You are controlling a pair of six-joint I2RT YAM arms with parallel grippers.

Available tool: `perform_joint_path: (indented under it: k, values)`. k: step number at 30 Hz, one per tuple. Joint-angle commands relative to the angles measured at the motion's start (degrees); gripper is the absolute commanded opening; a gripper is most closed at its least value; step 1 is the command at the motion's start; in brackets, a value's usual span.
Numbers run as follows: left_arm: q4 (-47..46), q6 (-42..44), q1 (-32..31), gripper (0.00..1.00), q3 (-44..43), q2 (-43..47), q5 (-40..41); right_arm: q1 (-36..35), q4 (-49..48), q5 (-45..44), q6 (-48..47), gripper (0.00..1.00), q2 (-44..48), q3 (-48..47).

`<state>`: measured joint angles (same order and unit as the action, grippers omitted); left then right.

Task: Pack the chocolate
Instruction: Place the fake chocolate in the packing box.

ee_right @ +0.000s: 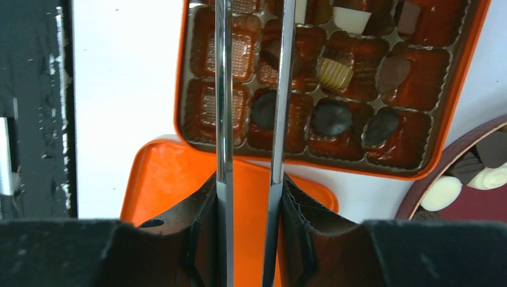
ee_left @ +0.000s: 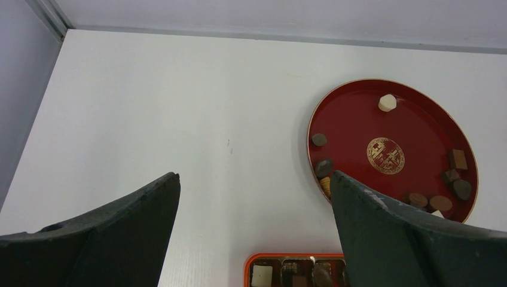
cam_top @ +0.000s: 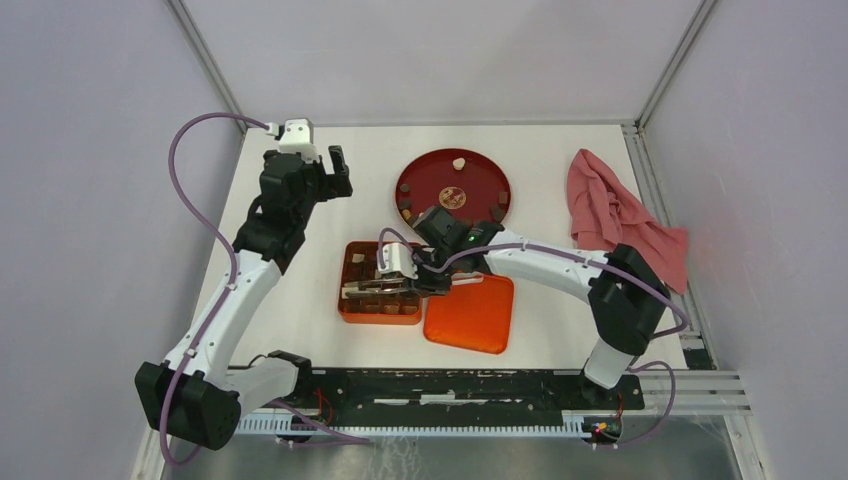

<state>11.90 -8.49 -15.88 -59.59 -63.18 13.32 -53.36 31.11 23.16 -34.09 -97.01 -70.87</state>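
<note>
The right arm stretches across to the orange tin point(ee_right: 180, 89), and the right gripper point(cam_top: 352, 290) hangs low over its brown moulded tray. From the right wrist camera the two thin arms of the metal tongs in the gripper run nearly parallel with a narrow gap. A dark piece point(ee_right: 270, 55) sits against one blade, but it is impossible to tell whether it is pinched or just lying in its cup.

The chocolate point(ee_right: 332, 118) is in two places. In the tin, dark rounds fill several cups on the right side, with a gold ribbed piece point(ee_right: 335, 73) and a cream block point(ee_right: 351, 18) further in. The cups on the near side of the tray show bare.

The rest is on the red plate point(ee_left: 359, 119), beyond the tin. One cream piece point(ee_left: 387, 102) lies near the far rim, and brown ones are scattered along both edges around a gold emblem point(ee_left: 385, 153).

The orange lid point(cam_top: 470, 315) lies flat just beside the tin, on its right. The left gripper point(ee_left: 254, 176) is up and away over the white table point(ee_left: 179, 107), spread wide with nothing in it. A pink cloth point(cam_top: 615, 210) is crumpled at the right edge.
</note>
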Motion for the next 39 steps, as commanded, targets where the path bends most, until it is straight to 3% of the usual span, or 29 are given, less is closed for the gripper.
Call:
perform_joint_path:
  k: [1, 14, 20, 39]
  values:
    - [-0.61, 2.70, -0.16, 0.99, -0.43, 0.42, -0.10, -1.09, -2.12, -5.94, 1.91, 0.02, -2.01, -5.39]
    - [-0.23, 2.15, -0.17, 0.99, -0.86, 0.08, -2.00, -2.01, -1.85, -6.54, 2.22, 0.19, -4.50, -5.15]
    - [-0.21, 1.96, -0.16, 0.99, -0.96, 0.16, -2.45, -2.02, -1.93, -7.87, 2.36, 0.33, -5.03, -5.33]
    - [-0.08, 1.94, -0.20, 0.99, -0.98, -0.02, -2.51, -2.03, -1.56, -8.11, 2.80, 0.42, -5.64, -5.87]
